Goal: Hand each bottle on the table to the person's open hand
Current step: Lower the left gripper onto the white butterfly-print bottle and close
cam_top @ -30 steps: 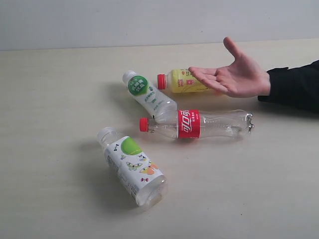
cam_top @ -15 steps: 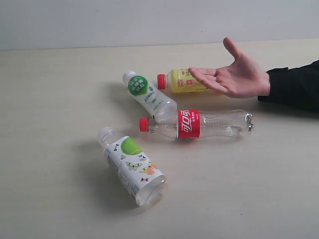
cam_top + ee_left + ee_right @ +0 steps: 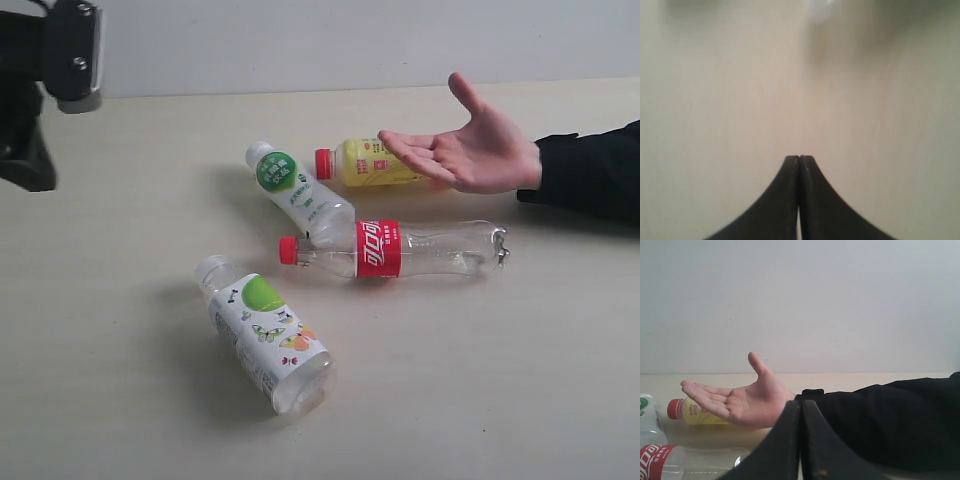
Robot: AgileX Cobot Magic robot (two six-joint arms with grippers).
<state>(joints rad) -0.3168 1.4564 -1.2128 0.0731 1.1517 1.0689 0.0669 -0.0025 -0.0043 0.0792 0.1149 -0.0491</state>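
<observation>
Presently both jaws clenched, empty; four bottles [image 3: 380, 249] lie on table [image 3: 500, 390], none between jaws.

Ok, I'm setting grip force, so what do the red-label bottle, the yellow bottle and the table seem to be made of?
Red-label bottle: likely thin clear plastic, glossy; the table shows through it and highlights glint. Yellow bottle: probably plastic too, smooth, yellow with a printed label. Table: matte pale surface with faint grain, wood or laminate, cannot tell which.
</observation>
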